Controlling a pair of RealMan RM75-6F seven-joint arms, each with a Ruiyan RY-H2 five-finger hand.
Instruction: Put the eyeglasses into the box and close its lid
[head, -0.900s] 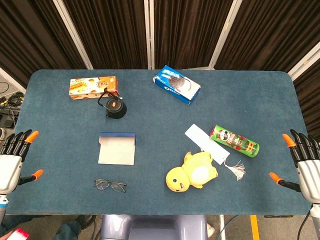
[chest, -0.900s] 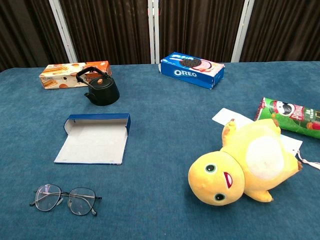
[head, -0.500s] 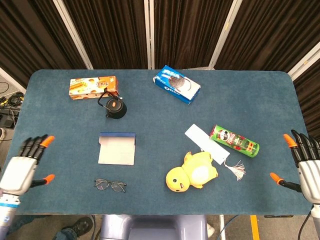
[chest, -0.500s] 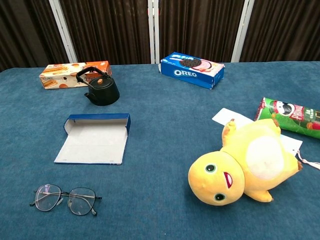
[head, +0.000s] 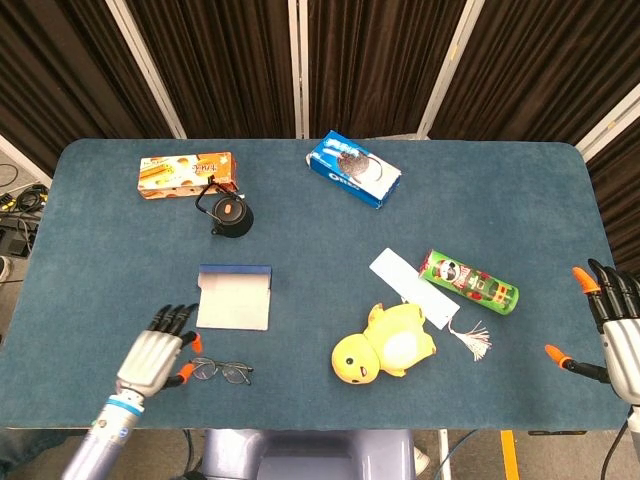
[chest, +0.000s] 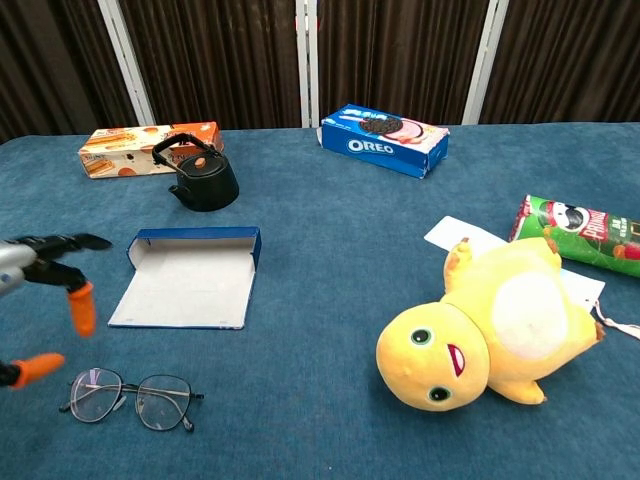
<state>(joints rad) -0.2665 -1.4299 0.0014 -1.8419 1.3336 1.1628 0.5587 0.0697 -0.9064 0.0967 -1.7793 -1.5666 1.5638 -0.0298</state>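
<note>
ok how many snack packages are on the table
3: the orange rectangular biscuit box at the far left, the blue Oreo cookie box at the far centre, and the green Pringles can lying right of the yellow plush toy.

left hand (head: 155, 357) moved in beside eyeglasses (head: 221, 371), fingers spread

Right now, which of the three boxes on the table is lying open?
The blue-edged box near the left hand lies open, pale inside showing. The orange snack box and the Oreo box at the back are closed.
</note>
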